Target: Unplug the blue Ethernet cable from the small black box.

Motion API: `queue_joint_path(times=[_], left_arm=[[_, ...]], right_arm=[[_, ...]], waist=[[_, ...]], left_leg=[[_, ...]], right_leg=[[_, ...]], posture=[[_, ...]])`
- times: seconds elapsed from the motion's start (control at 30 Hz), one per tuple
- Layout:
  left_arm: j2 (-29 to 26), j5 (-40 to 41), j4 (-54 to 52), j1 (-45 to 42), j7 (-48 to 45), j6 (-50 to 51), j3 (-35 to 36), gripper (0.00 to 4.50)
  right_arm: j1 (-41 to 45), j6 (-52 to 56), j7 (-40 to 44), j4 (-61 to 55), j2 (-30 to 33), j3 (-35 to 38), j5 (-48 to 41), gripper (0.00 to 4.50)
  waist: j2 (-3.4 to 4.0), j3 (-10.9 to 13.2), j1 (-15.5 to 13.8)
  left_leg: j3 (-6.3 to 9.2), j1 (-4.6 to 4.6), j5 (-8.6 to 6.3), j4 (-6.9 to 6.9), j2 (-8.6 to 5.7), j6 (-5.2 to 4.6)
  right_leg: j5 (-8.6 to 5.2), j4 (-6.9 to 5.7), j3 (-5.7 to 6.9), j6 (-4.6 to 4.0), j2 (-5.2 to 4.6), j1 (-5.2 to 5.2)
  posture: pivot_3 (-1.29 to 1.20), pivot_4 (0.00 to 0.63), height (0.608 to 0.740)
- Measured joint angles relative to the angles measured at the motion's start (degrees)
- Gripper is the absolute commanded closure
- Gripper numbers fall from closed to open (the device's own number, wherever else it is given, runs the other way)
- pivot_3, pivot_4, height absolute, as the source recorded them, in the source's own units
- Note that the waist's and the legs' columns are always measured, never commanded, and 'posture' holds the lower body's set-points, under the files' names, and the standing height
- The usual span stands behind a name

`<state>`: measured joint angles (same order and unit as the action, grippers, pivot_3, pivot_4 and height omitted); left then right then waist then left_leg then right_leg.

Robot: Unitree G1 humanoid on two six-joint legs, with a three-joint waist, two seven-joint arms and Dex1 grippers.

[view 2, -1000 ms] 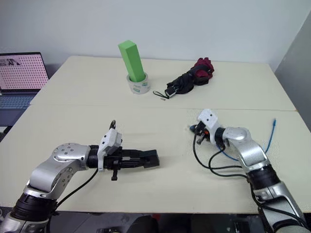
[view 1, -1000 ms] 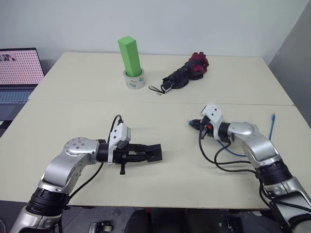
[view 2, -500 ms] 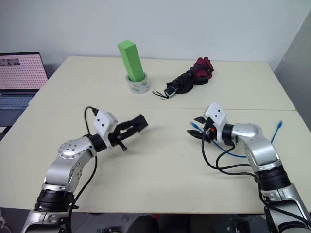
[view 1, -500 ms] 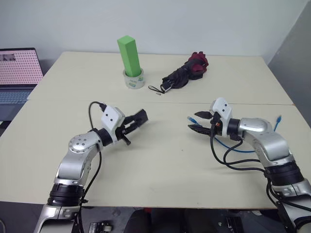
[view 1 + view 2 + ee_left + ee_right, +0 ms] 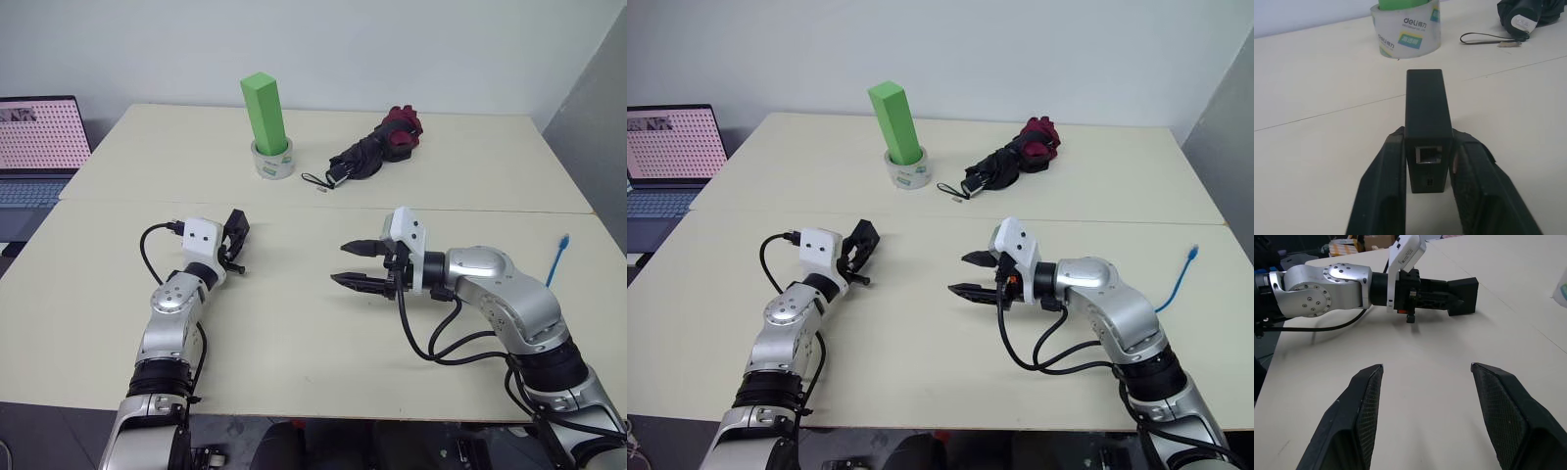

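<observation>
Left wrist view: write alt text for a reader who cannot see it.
The left pincer grips the small black box between its fingers, its empty port facing the camera. Beyond it on the cream table stand a tape roll and a folded black umbrella.

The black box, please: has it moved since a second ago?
Yes. The black box, in the left pincer, has gone from the table's near middle out toward the laptop side and further from the camera, nearer the tape roll.
</observation>
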<state>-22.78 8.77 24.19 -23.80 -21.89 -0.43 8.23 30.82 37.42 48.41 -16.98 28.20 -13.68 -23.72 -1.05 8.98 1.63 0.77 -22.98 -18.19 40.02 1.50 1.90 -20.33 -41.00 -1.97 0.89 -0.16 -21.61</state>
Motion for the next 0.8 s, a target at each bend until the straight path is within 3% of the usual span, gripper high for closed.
queue_joint_path(times=[0.13, 0.27, 0.47, 0.6, 0.7, 0.8], left_arm=[[-0.1, 0.7, -0.5, 1.9, -1.4, 0.4, 0.2, 1.37], [-1.3, 1.4, -7.6, 7.5, -2.5, 3.1, 0.5, 0.53], [-6.3, 2.6, -24.8, 17.7, -4.2, 14.1, 1.1, 0.53], [-11.4, 7.5, -37.5, 22.4, -8.2, 22.3, 2.9, 0.53], [-15.0, 12.1, -42.1, 21.8, -10.3, 27.1, 8.4, 0.53], [-17.1, 15.1, -44.3, 20.9, -12.2, 29.7, 9.9, 0.53]], right_arm=[[0.0, 0.1, -0.7, -0.1, 0.0, 0.0, 0.5, 1.47], [-0.9, 0.1, -2.3, -0.7, -0.1, 0.0, 1.2, 1.47], [-6.5, 0.1, -4.2, -2.6, 1.9, 2.1, 2.2, 1.47], [-12.9, 0.1, -5.0, -5.2, 4.2, 9.4, 0.4, 1.47], [-17.5, 0.0, -5.2, -5.5, 7.5, 15.5, -0.1, 1.47], [-20.1, -0.7, -4.8, -5.5, 9.4, 16.8, 0.1, 1.47]], waist=[[0.00, 0.0, 0.1], [0.01, 0.0, 0.2], [0.02, 0.0, 0.0], [-0.06, 0.0, -0.2], [-0.03, 0.0, -0.1], [0.01, 0.0, 0.0]], left_leg=[[0.00, 0.00, 0.00, -0.02, 0.01, 0.00], [0.01, 0.00, 0.00, -0.05, 0.03, 0.00], [0.04, -0.01, -0.01, -0.08, 0.01, -0.01], [0.11, 0.04, -0.01, -0.07, 0.02, -0.02], [0.07, 0.10, -0.06, -0.08, 0.01, -0.09], [0.06, 0.15, -0.11, -0.09, 0.01, -0.20]], right_leg=[[0.00, 0.01, 0.02, 0.00, 0.00, -0.02], [0.00, 0.01, 0.02, 0.00, 0.00, -0.01], [0.00, 0.05, 0.01, 0.00, -0.01, 0.03], [0.00, 0.12, 0.05, 0.00, -0.01, 0.19], [0.00, 0.11, 0.01, 0.00, 0.01, 0.22], [0.00, 0.09, -0.01, 0.00, 0.03, 0.23]], posture=[[0.00, 0.150, 0.740], [0.00, 0.150, 0.740], [0.00, 0.150, 0.740], [0.00, 0.150, 0.740], [0.00, 0.150, 0.740], [0.00, 0.150, 0.740]])
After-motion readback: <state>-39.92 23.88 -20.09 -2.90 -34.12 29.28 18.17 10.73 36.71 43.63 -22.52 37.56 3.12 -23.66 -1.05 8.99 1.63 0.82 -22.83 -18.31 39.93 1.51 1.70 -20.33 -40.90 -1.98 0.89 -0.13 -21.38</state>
